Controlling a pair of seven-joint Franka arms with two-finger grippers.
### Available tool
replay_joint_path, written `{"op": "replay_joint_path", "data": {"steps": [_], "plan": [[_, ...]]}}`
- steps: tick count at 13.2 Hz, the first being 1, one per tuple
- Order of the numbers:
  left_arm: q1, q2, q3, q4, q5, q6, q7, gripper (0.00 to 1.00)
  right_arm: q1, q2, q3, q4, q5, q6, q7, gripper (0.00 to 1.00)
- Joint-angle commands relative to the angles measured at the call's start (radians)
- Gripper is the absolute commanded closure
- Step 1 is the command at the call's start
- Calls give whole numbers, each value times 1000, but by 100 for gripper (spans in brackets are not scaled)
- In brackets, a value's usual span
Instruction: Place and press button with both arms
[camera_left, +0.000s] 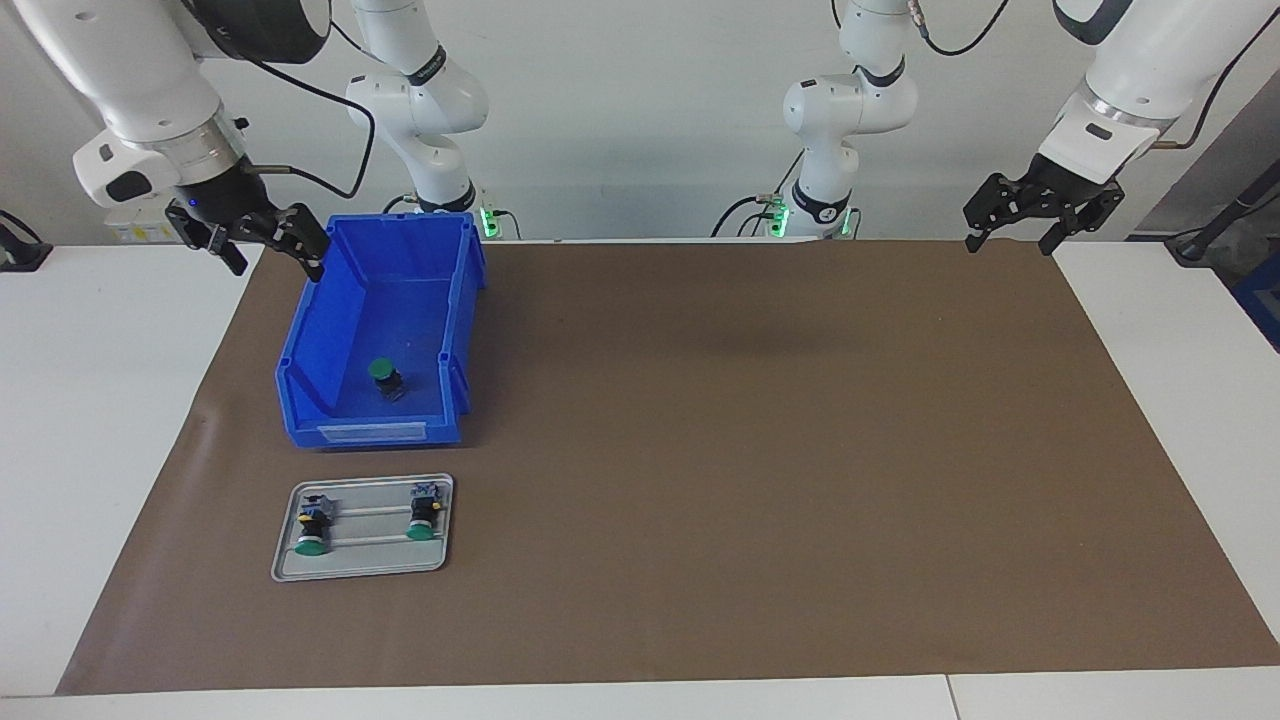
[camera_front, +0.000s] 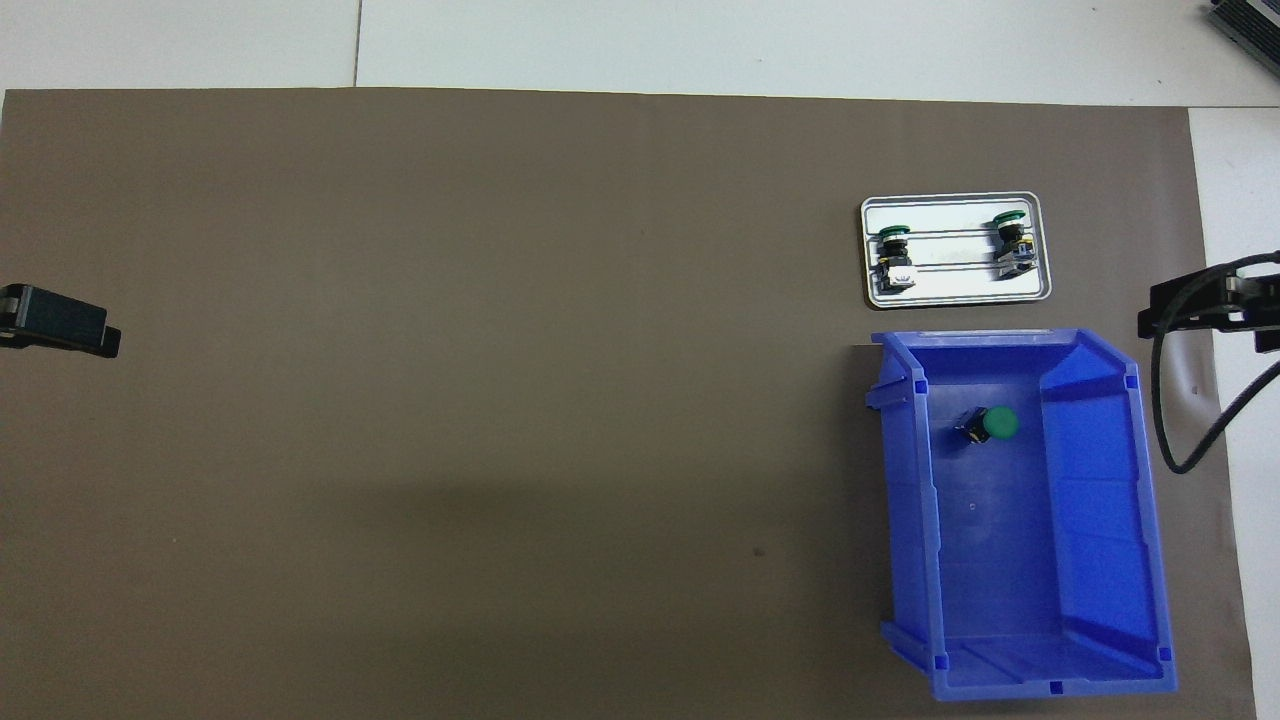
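Note:
One button (camera_left: 385, 378) (camera_front: 990, 425) with a green cap lies tilted on the floor of a blue bin (camera_left: 310, 400) (camera_front: 1100, 520), toward the right arm's end of the table. Two more buttons (camera_left: 312, 530) (camera_left: 424, 515) lie on their sides on a flat grey tray (camera_left: 365, 565) (camera_front: 955, 292), farther from the robots than the bin. My right gripper (camera_left: 272, 262) (camera_front: 1190, 310) hangs open and empty over the mat's edge, beside the bin's corner nearest the tray. Over the mat's side at the left arm's end, my left gripper (camera_left: 1010, 245) (camera_front: 70, 330) waits open and empty.
A brown mat (camera_left: 750, 450) covers most of the white table. The bin's tall walls enclose the button on three sides, and its low front lip faces the tray. A black cable (camera_front: 1190, 440) loops down from the right wrist beside the bin.

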Motion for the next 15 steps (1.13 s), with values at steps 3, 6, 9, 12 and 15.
{"op": "replay_joint_path", "data": {"steps": [3, 6, 9, 12, 15], "plan": [[7, -26, -5, -28, 14, 4, -1, 0, 65, -48, -44, -64, -16, 10, 21, 0], [7, -26, -5, -28, 14, 4, -1, 0, 70, -47, -44, -57, -46, 12, 11, 0], [7, -26, -5, -28, 14, 5, -1, 0, 65, -47, -42, -51, -43, 9, 11, 0], [7, -26, -5, -28, 14, 4, -3, 0, 69, -53, -42, -41, -46, -2, 21, 0], [7, -26, -5, -28, 14, 5, -1, 0, 70, -53, -42, -40, -49, 10, 18, 0]]}}
